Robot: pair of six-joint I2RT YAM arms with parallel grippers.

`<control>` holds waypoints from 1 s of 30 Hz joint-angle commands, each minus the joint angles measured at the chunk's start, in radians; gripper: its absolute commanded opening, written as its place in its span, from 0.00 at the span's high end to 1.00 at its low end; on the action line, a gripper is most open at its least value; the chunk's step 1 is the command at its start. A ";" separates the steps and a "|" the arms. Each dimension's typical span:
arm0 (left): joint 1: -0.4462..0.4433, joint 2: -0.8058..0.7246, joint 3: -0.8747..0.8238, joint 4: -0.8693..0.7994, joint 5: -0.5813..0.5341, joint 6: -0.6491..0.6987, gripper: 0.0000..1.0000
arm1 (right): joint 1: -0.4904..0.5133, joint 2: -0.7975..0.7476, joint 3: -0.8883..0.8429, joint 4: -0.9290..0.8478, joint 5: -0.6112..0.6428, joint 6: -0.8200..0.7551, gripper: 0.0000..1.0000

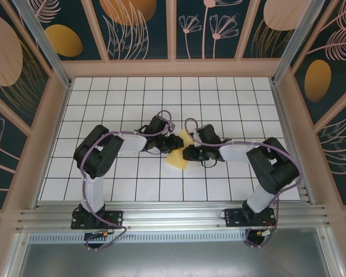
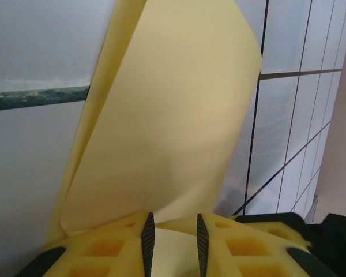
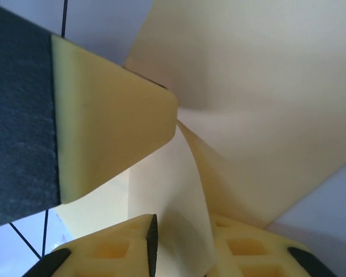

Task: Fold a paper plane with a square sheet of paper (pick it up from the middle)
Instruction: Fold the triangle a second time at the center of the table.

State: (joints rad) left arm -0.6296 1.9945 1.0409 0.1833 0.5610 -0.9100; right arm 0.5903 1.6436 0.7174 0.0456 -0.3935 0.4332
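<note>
The square sheet of paper [image 1: 177, 159], plain yellow, is bent and raised off the white grid table between my two grippers at the table's middle. My left gripper [image 1: 174, 142] reaches it from the left and my right gripper [image 1: 189, 153] from the right, tips almost meeting. In the left wrist view the paper [image 2: 173, 115] rises as a curved sheet in front of my left gripper [image 2: 174, 245], whose jaws stand apart with paper loose in the gap. In the right wrist view the paper [image 3: 265, 86] runs between the parted jaws of my right gripper [image 3: 181, 248]. A left gripper finger [image 3: 109, 133] is close by.
The table [image 1: 104, 104] is fenced by wooden posts and dark patterned panels [image 1: 23, 69] on three sides. An aluminium rail [image 1: 173, 214] carrying both arm bases runs along the near edge. Both black arms [image 1: 98, 153] bend inward towards the middle.
</note>
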 commanded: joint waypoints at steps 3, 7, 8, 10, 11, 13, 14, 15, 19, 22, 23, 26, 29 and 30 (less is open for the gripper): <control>-0.002 0.021 -0.030 -0.051 -0.030 0.036 0.70 | -0.004 -0.133 -0.028 -0.044 0.055 0.087 0.63; -0.002 0.019 -0.033 -0.051 -0.029 0.044 0.70 | 0.001 -0.238 -0.101 0.012 0.044 0.179 0.63; -0.002 0.020 -0.033 -0.051 -0.029 0.045 0.70 | 0.007 -0.262 -0.117 0.034 0.029 0.199 0.66; -0.002 0.023 -0.030 -0.053 -0.026 0.048 0.70 | 0.017 -0.291 -0.142 0.076 -0.006 0.234 0.77; -0.002 0.023 -0.029 -0.053 -0.026 0.051 0.70 | 0.024 -0.297 -0.149 0.094 -0.024 0.249 0.82; -0.002 0.021 -0.030 -0.054 -0.027 0.053 0.70 | 0.038 -0.288 -0.154 0.117 -0.055 0.267 0.88; -0.002 0.021 -0.033 -0.053 -0.029 0.052 0.70 | 0.041 -0.271 -0.150 0.126 -0.071 0.274 0.92; -0.002 0.020 -0.033 -0.053 -0.029 0.052 0.70 | 0.047 -0.255 -0.144 0.136 -0.075 0.286 0.94; -0.002 0.027 -0.030 -0.056 -0.025 0.055 0.70 | 0.062 -0.182 -0.123 0.200 -0.104 0.341 0.97; -0.001 0.028 -0.028 -0.056 -0.028 0.054 0.70 | 0.062 -0.122 -0.114 0.233 -0.127 0.371 0.97; -0.002 0.029 -0.027 -0.057 -0.026 0.056 0.70 | 0.064 -0.102 -0.110 0.243 -0.137 0.381 0.97; -0.002 0.026 -0.027 -0.061 -0.027 0.059 0.70 | 0.072 -0.071 -0.102 0.245 -0.137 0.386 0.97; -0.002 0.030 -0.026 -0.064 -0.026 0.062 0.70 | 0.074 -0.051 -0.101 0.239 -0.139 0.384 0.97; -0.001 0.029 -0.027 -0.064 -0.025 0.061 0.70 | 0.072 -0.047 -0.100 0.228 -0.134 0.383 0.97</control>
State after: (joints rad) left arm -0.6296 1.9945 1.0397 0.1837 0.5678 -0.8825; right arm 0.6563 1.5814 0.5888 0.2489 -0.5072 0.7990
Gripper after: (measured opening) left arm 0.298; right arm 0.063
